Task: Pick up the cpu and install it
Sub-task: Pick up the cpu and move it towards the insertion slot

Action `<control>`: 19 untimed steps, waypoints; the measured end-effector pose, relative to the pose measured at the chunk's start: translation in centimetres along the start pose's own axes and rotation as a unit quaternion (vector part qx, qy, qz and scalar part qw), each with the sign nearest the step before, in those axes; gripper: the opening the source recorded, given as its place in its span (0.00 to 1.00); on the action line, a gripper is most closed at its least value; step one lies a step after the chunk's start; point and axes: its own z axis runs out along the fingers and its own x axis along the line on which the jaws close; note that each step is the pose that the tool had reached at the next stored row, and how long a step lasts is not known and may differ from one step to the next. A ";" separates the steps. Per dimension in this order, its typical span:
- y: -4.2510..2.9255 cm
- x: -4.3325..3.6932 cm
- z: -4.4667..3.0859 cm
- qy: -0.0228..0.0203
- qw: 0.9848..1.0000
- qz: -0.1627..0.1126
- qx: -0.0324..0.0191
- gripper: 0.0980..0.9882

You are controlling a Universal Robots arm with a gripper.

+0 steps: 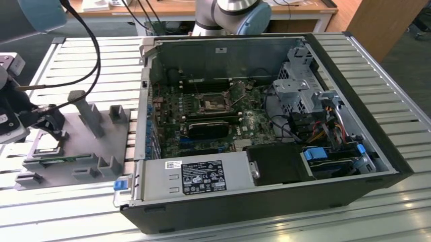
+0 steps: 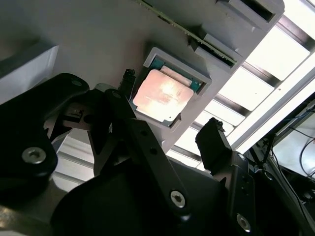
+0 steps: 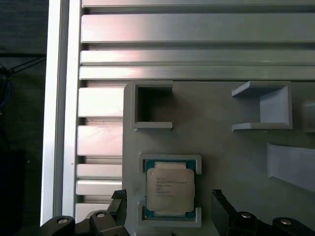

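We see the gripper (image 3: 170,200) with its fingers (image 3: 119,197) spread apart, one on each side of the cpu (image 3: 170,186) and not touching it. The cpu lies flat in a framed pocket of the grey fixture tray (image 3: 231,162), low at the exterior view's left. Several lines of small dark print cross its silver lid. In the open computer case (image 1: 269,206), a white printed label (image 1: 202,176) sits on the power supply (image 1: 158,181).

Silver robot arm (image 1: 229,7) with a matte black metal gripper (image 2: 170,101)
The arm has rounded pale-blue joint caps (image 1: 259,20), and thin black cables (image 1: 98,53) run beside it. The gripper has jointed flat link bars (image 2: 147,147) held by shiny round silver screws (image 2: 33,155).
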 end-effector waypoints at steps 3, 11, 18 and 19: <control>0.01 -0.01 0.29 0.000 1.000 0.000 0.000 0.76; 0.08 -0.02 1.13 0.000 1.000 -0.004 0.000 0.76; 0.23 -0.05 1.79 0.000 1.000 -0.004 0.000 0.74; 0.24 -0.06 1.85 0.000 1.000 -0.004 0.000 0.74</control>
